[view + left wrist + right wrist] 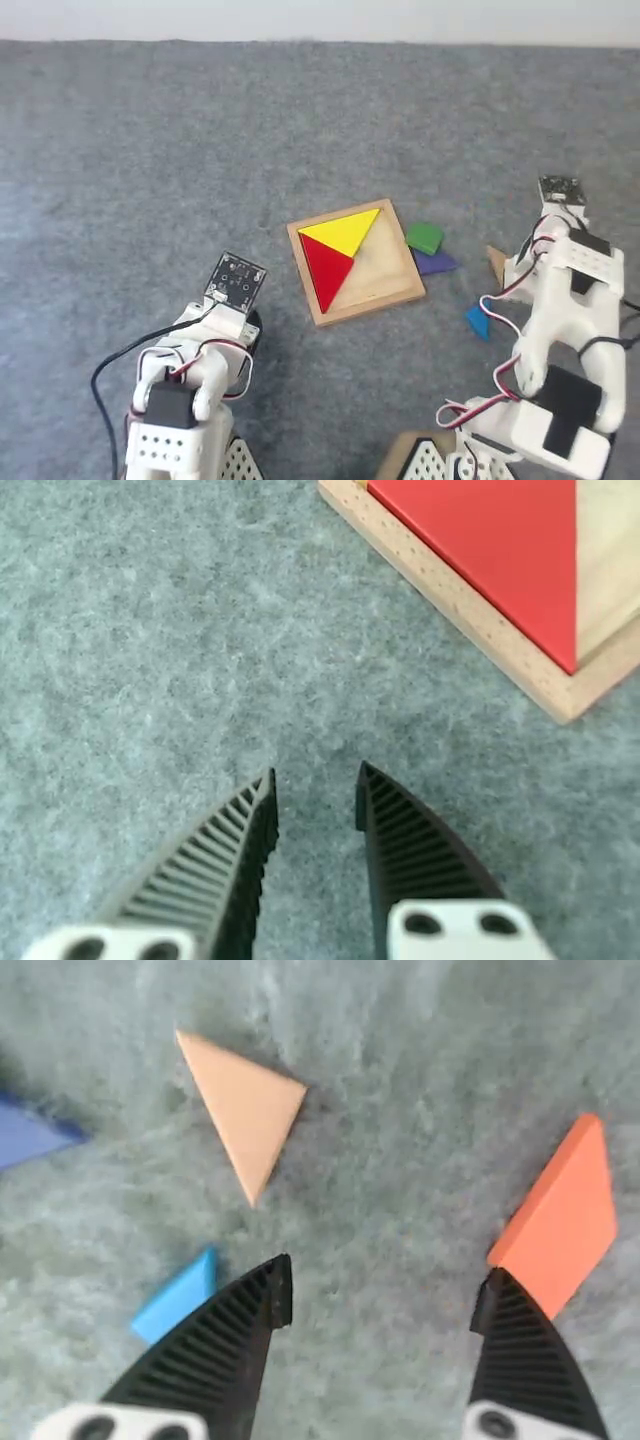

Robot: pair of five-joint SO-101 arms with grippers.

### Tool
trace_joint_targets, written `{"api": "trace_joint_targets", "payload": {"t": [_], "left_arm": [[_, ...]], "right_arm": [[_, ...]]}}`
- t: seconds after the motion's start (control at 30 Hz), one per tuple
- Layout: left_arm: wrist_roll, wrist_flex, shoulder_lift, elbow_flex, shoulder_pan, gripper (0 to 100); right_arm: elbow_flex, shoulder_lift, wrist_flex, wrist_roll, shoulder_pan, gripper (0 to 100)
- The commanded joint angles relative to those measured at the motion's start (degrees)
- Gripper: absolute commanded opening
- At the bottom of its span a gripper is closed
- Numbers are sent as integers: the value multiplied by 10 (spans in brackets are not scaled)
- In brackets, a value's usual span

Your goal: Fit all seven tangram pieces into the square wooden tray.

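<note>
Nearby, green square (425, 238), purple piece (435, 263), grey carpet (200, 150)

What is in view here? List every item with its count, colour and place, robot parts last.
Square wooden tray: 1, pale wood, middle of the table.
Yellow triangle piece: 1, yellow, inside the tray.
Red triangle piece: 1, red, inside the tray, against the yellow one.
Green square piece: 1, green, on the carpet beside the tray.
Purple flat piece: 1, purple, next to the green square.
Blue triangle piece: 1, blue, near the right arm.
Tan triangle piece: 1, tan, ahead of the right tool.
Orange parallelogram piece: 1, orange, by one right finger.
Grey carpet: 1, grey, covering the table.
Left tool: 1, black, open, near a tray corner.
Right tool: 1, black, open, over the carpet.
</note>
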Motion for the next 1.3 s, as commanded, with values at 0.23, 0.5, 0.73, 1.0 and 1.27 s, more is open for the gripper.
{"api": "trace_joint_targets", "payload": {"t": [0.23,0.5,0.73,1.0,1.27], "left_arm": [[4,2,-12,-7,-1,123],[4,2,-12,-7,-2,123],[4,2,-12,-7,-2,123],[4,2,-12,-7,-2,123],[4,2,-12,-7,-2,123]], "right_arm": [[-24,19,-60,4,44,329],[-24,58,-63,11,46,329],[-47,124,-64,41,90,329],[-55,148,-66,68,156,329],[-55,182,-95,69,178,329]]}}
